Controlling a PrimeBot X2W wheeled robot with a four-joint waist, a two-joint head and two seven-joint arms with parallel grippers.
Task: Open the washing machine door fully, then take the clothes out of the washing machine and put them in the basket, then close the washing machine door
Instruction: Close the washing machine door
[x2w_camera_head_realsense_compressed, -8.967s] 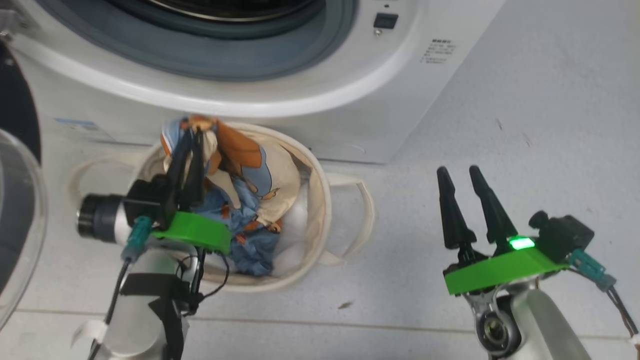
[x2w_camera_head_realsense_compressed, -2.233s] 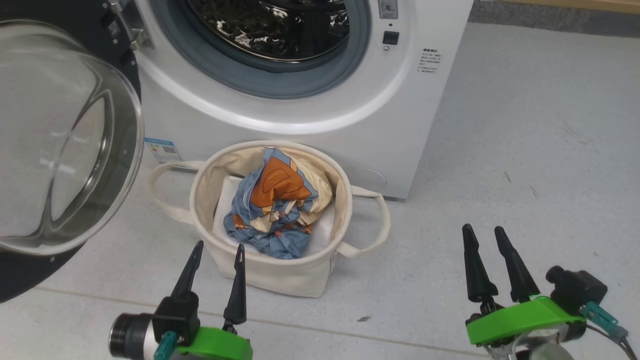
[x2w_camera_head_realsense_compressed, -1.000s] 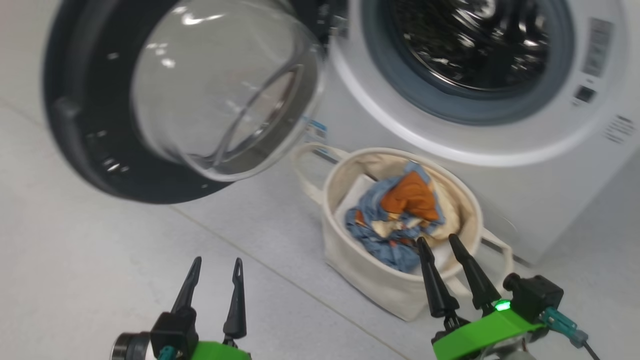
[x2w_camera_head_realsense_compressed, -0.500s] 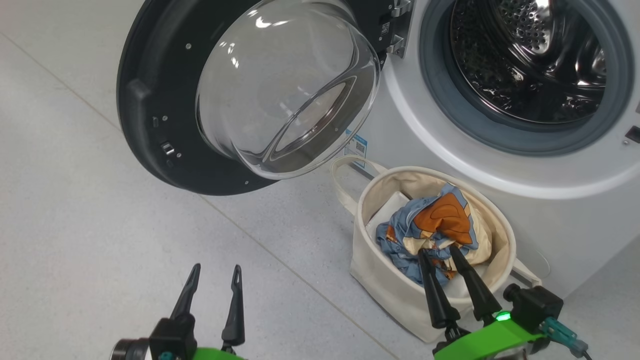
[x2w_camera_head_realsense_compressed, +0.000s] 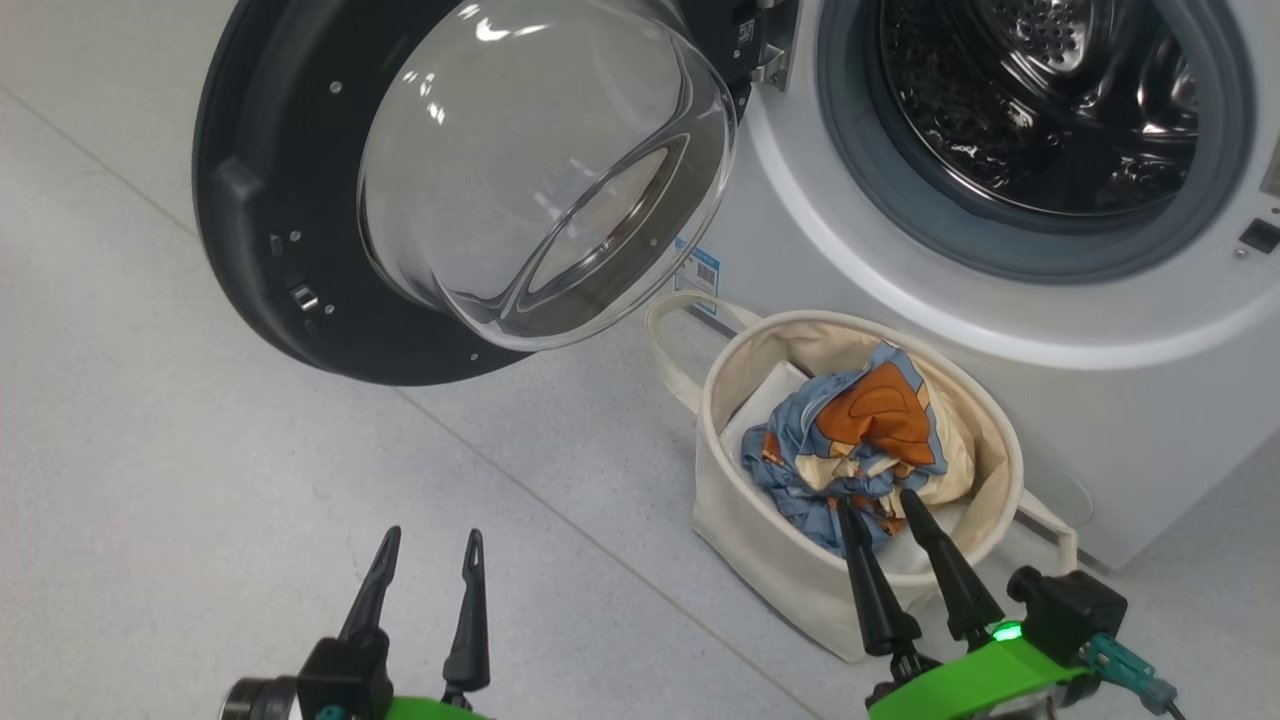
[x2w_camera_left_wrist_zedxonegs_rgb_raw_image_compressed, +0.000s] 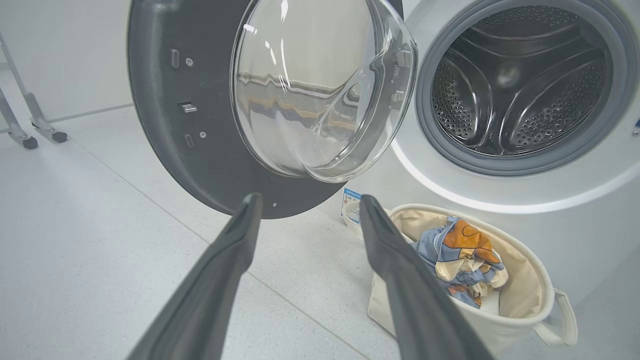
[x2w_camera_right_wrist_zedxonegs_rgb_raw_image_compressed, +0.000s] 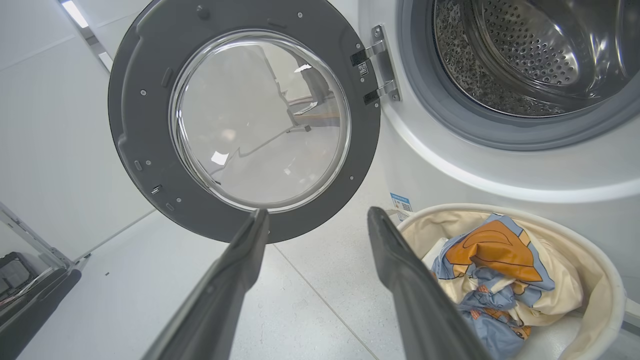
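Observation:
The washing machine door (x2w_camera_head_realsense_compressed: 250, 250) hangs swung wide open to the left of the white washing machine (x2w_camera_head_realsense_compressed: 900, 300), its glass bowl bulging toward me. The steel drum (x2w_camera_left_wrist_zedxonegs_rgb_raw_image_compressed: 515, 85) looks bare inside. On the floor below the drum mouth stands the cream basket (x2w_camera_head_realsense_compressed: 750, 540) with the blue and orange clothes (x2w_camera_head_realsense_compressed: 860, 430) bunched in it. My left gripper (x2w_camera_head_realsense_compressed: 432, 533) is open over bare floor, left of the basket and short of the door. My right gripper (x2w_camera_head_realsense_compressed: 877, 500) is open and holds nothing, its tips at the basket's near rim. The wrist views show each gripper's (x2w_camera_left_wrist_zedxonegs_rgb_raw_image_compressed: 310, 197) (x2w_camera_right_wrist_zedxonegs_rgb_raw_image_compressed: 317, 211) fingers spread, pointing at the door's lower rim.
A plain white sheet (x2w_camera_head_realsense_compressed: 760, 400) lies under the clothes in the basket. A blue label (x2w_camera_head_realsense_compressed: 700, 270) sits low on the washer front. Metal frame legs (x2w_camera_left_wrist_zedxonegs_rgb_raw_image_compressed: 30, 125) stand far left, and a dark low object (x2w_camera_right_wrist_zedxonegs_rgb_raw_image_compressed: 30, 295) lies on the grey tiled floor (x2w_camera_head_realsense_compressed: 200, 520).
The head camera has swung, so the whole picture shifted. Door, basket and clothes have stayed put. The left gripper has opened; the right remains open.

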